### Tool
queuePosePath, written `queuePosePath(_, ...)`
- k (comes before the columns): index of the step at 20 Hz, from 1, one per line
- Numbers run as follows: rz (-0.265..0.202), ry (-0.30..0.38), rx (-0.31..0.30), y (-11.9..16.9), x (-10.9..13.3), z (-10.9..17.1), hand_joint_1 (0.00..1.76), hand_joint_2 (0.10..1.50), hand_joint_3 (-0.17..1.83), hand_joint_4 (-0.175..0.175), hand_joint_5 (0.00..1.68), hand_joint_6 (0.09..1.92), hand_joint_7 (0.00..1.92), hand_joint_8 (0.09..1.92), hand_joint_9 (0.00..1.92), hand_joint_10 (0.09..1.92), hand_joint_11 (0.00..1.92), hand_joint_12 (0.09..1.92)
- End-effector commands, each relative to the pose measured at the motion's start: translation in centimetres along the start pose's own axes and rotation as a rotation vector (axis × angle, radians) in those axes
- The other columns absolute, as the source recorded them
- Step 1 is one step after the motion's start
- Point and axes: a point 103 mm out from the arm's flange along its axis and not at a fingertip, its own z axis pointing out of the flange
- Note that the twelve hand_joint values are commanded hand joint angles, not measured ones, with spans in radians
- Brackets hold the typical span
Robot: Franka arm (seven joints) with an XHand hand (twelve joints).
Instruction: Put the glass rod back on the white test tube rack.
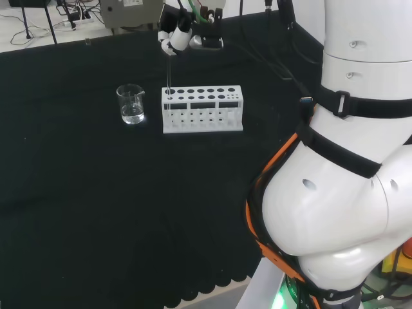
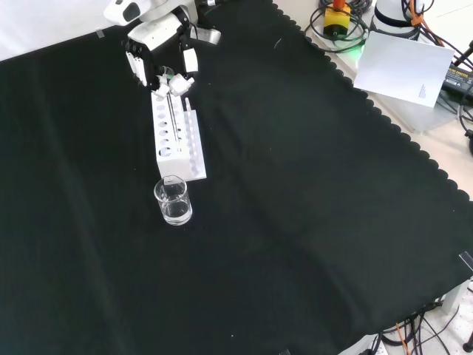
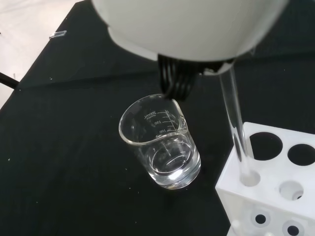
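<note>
The robot hand (image 1: pixel 175 37) pinches the top of the glass rod (image 1: pixel 168 72) above the white test tube rack (image 1: pixel 203 109). The rod's long axis is near vertical, lower end in the rack's end hole nearest the beaker (image 1: pixel 131 104).

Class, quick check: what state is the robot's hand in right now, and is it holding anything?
Hand: shut on the glass rod, whose lower end sits in a corner hole of the white test tube rack.

A robotics lab: a beaker (image 1: pixel 131 104) and test tube rack (image 1: pixel 203 109) on black cloth (image 1: pixel 96 193), cables (image 2: pixel 336 26) at the bench edge
</note>
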Motion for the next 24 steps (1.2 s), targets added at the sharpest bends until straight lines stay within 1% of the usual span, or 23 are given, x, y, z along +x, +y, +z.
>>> queuePosePath(1, 0.006, -0.018, 0.026, 0.1, 0.4, 0.9, 1.34, 0.41, 1.11, -0.175, 1.23, 0.82, 1.41, 0.88, 1.78, 0.66, 1.38, 1.01)
queuePosePath(5, 0.012, -0.010, 0.023, 0.3, 0.6, 0.9, 1.34, 0.41, 1.11, -0.175, 1.22, 0.82, 1.41, 0.88, 1.78, 0.66, 1.38, 1.01)
queuePosePath(9, 0.015, 0.002, 0.008, -0.7, -0.3, 0.7, 1.34, 0.41, 1.11, -0.175, 1.22, 0.82, 1.41, 0.88, 1.79, 0.66, 1.37, 1.01)
queuePosePath(12, 0.010, -0.007, 0.020, -0.7, 0.0, 0.3, 1.33, 0.43, 1.05, -0.175, 1.24, 0.76, 1.43, 0.80, 1.79, 0.62, 1.41, 0.93)
queuePosePath(13, 0.009, -0.008, 0.034, -0.7, 0.2, 0.1, 1.37, 0.44, 0.99, -0.175, 1.16, 0.77, 1.42, 0.71, 1.79, 0.60, 1.46, 0.89)
queuePosePath(14, 0.010, -0.014, 0.045, -0.7, 0.3, -0.1, 1.40, 0.48, 0.90, -0.175, 1.04, 0.81, 1.41, 0.62, 1.79, 0.59, 1.52, 0.86)
queuePosePath(15, 0.015, -0.016, 0.052, -0.7, 0.3, -0.2, 1.38, 0.46, 0.87, -0.175, 0.89, 0.87, 1.32, 0.57, 1.79, 0.59, 1.57, 0.84)
queuePosePath(16, 0.018, -0.014, 0.054, -0.8, 0.2, -0.3, 1.37, 0.42, 0.89, -0.175, 0.77, 0.92, 1.23, 0.58, 1.79, 0.59, 1.60, 0.83)
queuePosePath(18, 0.023, -0.014, 0.049, -1.0, 0.1, -0.4, 1.36, 0.37, 0.93, -0.173, 0.59, 0.98, 1.06, 0.65, 1.79, 0.62, 1.63, 0.84)
queuePosePath(20, 0.024, -0.014, 0.048, -1.1, 0.0, -0.6, 1.37, 0.33, 0.95, -0.162, 0.42, 0.93, 0.90, 0.73, 1.80, 0.65, 1.65, 0.87)
queuePosePath(22, 0.025, -0.019, 0.045, -1.3, -0.2, -0.8, 1.38, 0.31, 0.97, -0.154, 0.32, 0.86, 0.80, 0.76, 1.80, 0.66, 1.66, 0.90)
queuePosePath(24, 0.026, -0.020, 0.042, -1.3, -0.2, -1.0, 1.39, 0.31, 0.97, -0.151, 0.30, 0.83, 0.76, 0.77, 1.79, 0.67, 1.66, 0.92)
